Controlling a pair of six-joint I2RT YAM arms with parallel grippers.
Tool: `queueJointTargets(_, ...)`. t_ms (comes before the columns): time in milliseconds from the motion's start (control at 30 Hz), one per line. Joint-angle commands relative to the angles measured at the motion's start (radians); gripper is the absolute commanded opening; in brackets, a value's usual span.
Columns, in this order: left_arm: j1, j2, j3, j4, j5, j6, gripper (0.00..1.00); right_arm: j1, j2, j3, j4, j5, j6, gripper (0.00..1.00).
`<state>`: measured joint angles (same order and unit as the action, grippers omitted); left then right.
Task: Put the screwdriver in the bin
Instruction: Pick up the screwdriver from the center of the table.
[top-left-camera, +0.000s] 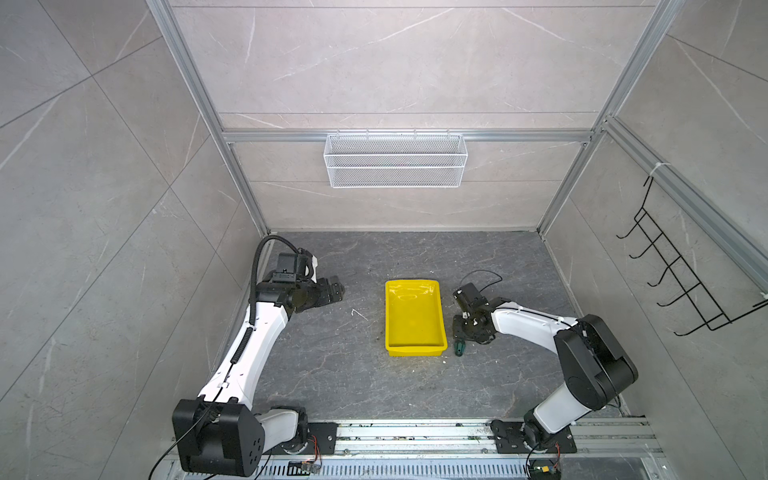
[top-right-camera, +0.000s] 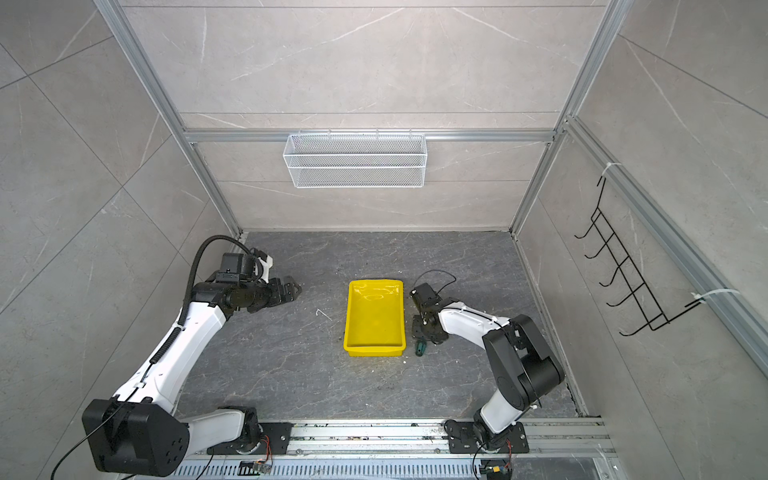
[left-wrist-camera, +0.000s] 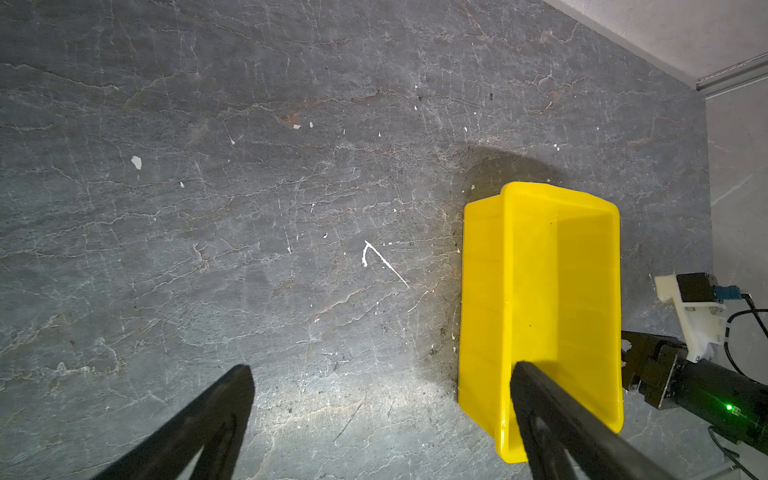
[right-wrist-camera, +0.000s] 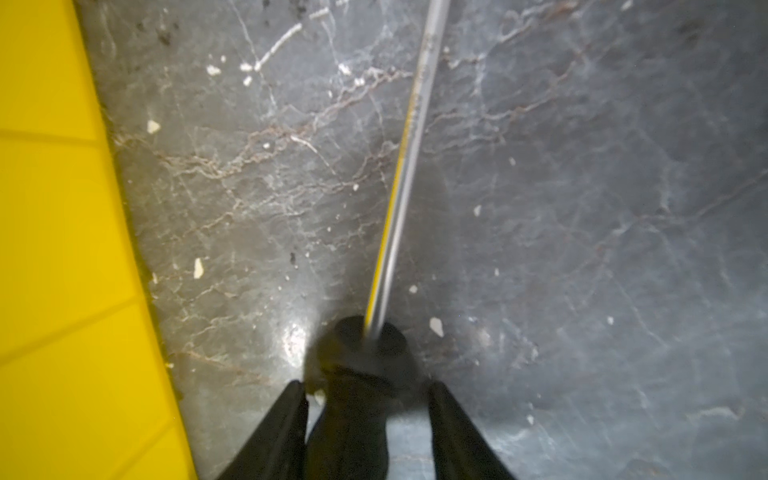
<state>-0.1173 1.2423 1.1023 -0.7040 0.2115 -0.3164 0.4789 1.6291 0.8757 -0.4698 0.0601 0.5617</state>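
The yellow bin (top-left-camera: 413, 320) (top-right-camera: 374, 320) stands empty in the middle of the dark floor. The screwdriver (top-left-camera: 459, 348) (top-right-camera: 420, 348) lies on the floor just right of the bin's near corner; only its green handle end shows under my right arm. In the right wrist view its dark handle (right-wrist-camera: 357, 374) sits between the fingers of my right gripper (right-wrist-camera: 365, 388) (top-left-camera: 463, 338), blurred, with a gap on one side, and the thin shaft (right-wrist-camera: 399, 187) runs away alongside the bin wall (right-wrist-camera: 62, 249). My left gripper (top-left-camera: 338, 291) (left-wrist-camera: 382, 368) hangs open and empty left of the bin (left-wrist-camera: 582, 291).
A white wire basket (top-left-camera: 395, 160) hangs on the back wall and a black hook rack (top-left-camera: 673, 270) on the right wall. A small white scrap (top-left-camera: 358, 313) lies between my left gripper and the bin. The arms' metal rail (top-left-camera: 415, 436) runs along the front edge.
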Motion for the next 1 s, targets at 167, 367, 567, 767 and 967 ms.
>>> queueJointTargets(167, 0.002, -0.006, 0.015, -0.011, 0.006, 0.030, 1.00, 0.007, 0.023, 0.019, -0.010, 0.019, -0.014, 0.29)
queueJointTargets(367, 0.002, -0.010, 0.015, -0.012, 0.007, 0.032, 1.00, 0.007, 0.010, 0.039, -0.031, 0.030, -0.032, 0.14)
queueJointTargets(567, 0.002, -0.009, 0.016, -0.014, 0.005, 0.033, 1.00, 0.006, -0.029, 0.067, -0.072, 0.056, -0.056, 0.03)
queueJointTargets(767, 0.002, -0.009, 0.016, -0.017, -0.004, 0.035, 1.00, 0.006, -0.085, 0.109, -0.125, 0.069, -0.080, 0.05)
queueJointTargets(967, 0.002, -0.006, 0.018, -0.021, -0.011, 0.036, 1.00, 0.006, -0.165, 0.173, -0.210, 0.089, -0.107, 0.08)
